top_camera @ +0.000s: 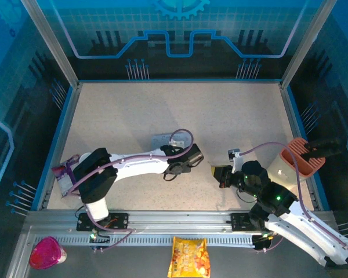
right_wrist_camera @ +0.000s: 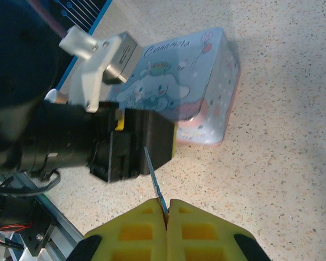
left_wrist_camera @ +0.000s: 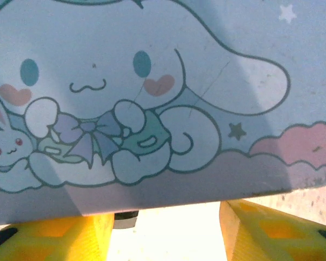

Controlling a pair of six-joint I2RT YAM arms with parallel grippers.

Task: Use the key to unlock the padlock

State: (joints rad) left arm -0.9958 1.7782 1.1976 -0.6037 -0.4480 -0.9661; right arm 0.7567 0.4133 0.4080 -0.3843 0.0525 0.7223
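- Right claw [right_wrist_camera: 167, 209] pinches thin dark grey metal key [right_wrist_camera: 155, 182], which juts out ahead of it.
- Left claw [left_wrist_camera: 165, 223] jaws apart; tiny dark padlock [left_wrist_camera: 125, 219], likely, sits between them.
- Insertion pending: line your key up with it.

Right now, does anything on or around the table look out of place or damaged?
Two things lie off the table on the near metal ledge: a yellow snack packet and a pink object. The cartoon tin has thin scratches on its lid. The right hand pinches the key by its end, tilted.
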